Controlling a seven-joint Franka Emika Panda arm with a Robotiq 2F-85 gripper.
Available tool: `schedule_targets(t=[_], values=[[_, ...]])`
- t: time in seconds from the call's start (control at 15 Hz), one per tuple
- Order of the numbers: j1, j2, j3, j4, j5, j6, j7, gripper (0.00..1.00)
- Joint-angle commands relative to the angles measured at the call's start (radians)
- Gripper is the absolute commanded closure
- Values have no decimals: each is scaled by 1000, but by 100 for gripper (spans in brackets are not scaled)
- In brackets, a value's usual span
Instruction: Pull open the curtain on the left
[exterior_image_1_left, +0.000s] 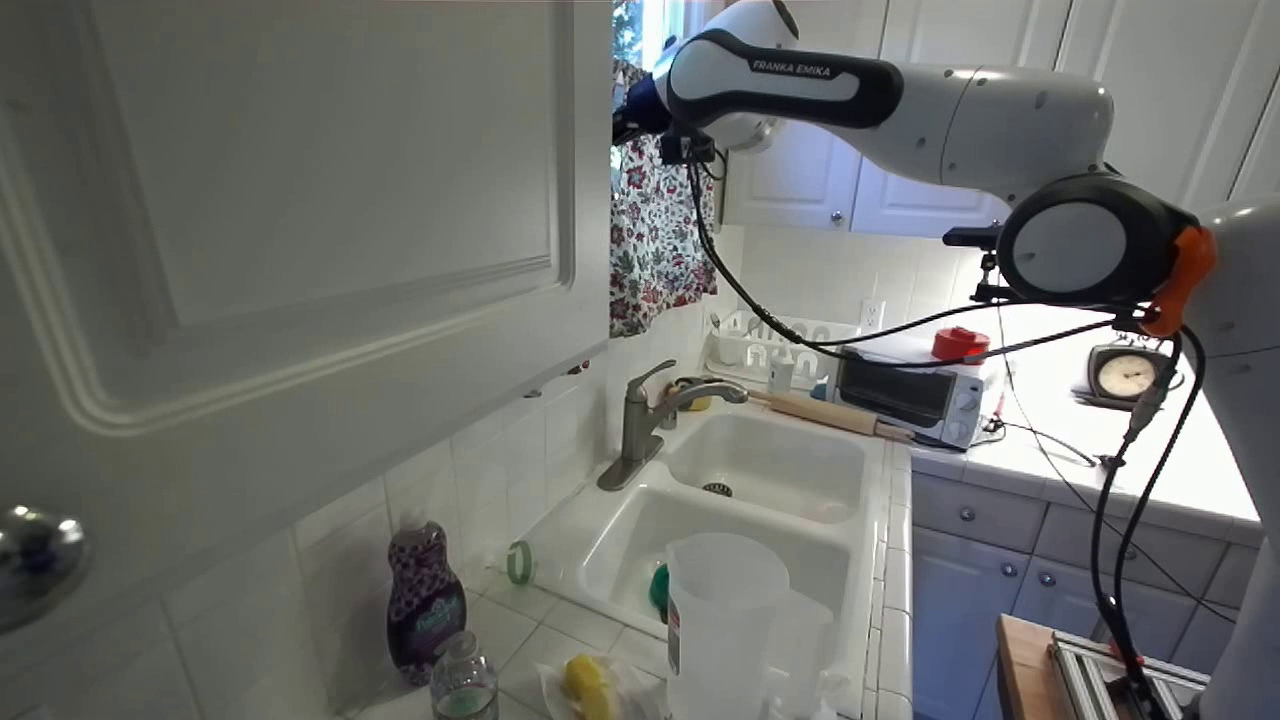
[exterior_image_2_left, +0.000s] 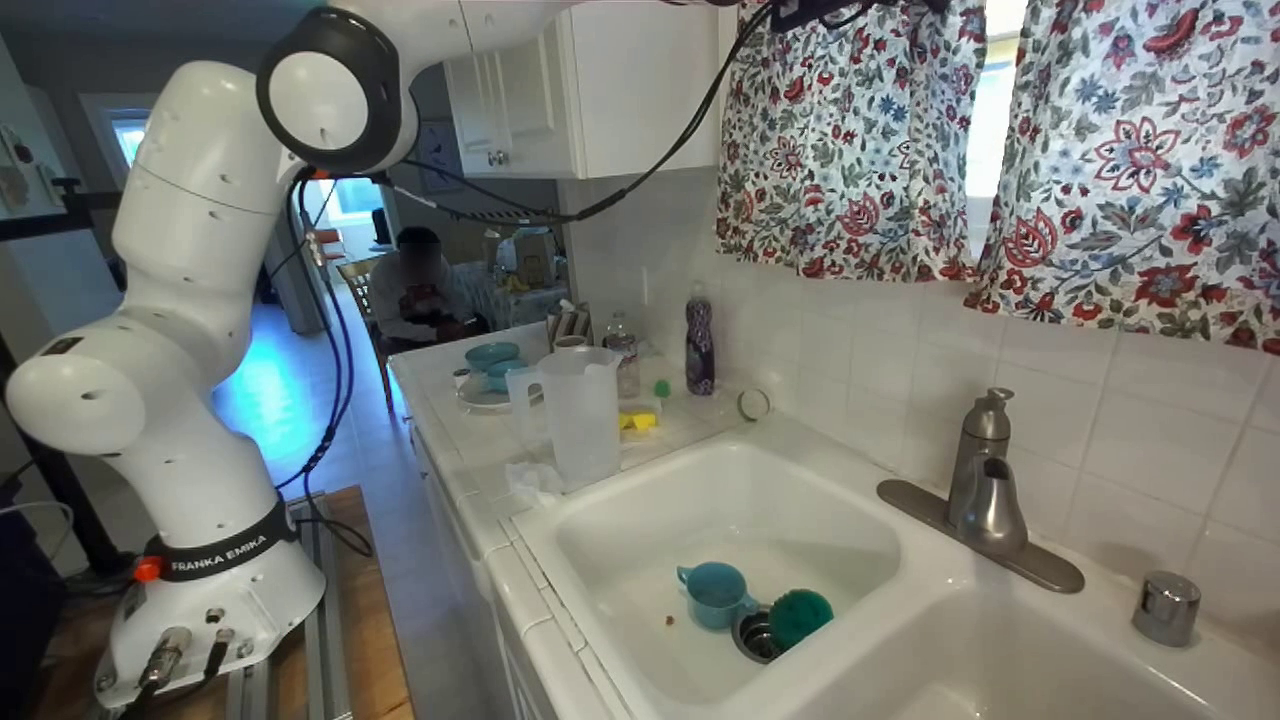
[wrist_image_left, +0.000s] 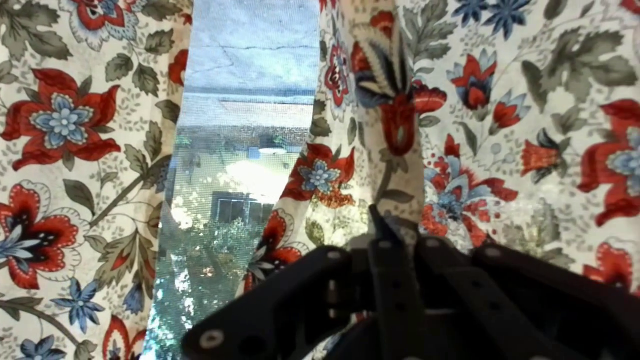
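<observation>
The left flowered curtain (exterior_image_2_left: 850, 150) hangs over the window in an exterior view. It shows at the right of the wrist view (wrist_image_left: 500, 125), which seems to stand upside down. My gripper (wrist_image_left: 407, 245) is shut on a bunched fold near this curtain's inner edge; the fingertips are partly hidden in the cloth. The right curtain (exterior_image_2_left: 1150, 170) hangs apart, at the left in the wrist view (wrist_image_left: 75, 150). A bright gap (wrist_image_left: 235, 150) lies between the panels. In an exterior view the gripper (exterior_image_1_left: 628, 125) is partly hidden behind a cabinet door.
The open cabinet door (exterior_image_1_left: 330, 200) stands close to the gripper. Below the window are the faucet (exterior_image_2_left: 985, 500) and the double sink (exterior_image_2_left: 880, 600). A pitcher (exterior_image_2_left: 585, 415) and dark soap bottle (exterior_image_2_left: 700, 345) stand on the counter. A cable (exterior_image_2_left: 640, 185) hangs from the arm.
</observation>
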Motion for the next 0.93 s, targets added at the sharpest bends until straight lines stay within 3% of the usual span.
schedule_targets(t=[0.0, 0.47, 0.87], values=[[11, -13, 24, -18, 1, 6, -63, 95], [35, -50, 65, -81, 9, 22, -150, 95], [31, -131, 121, -217, 29, 34, -224, 96]])
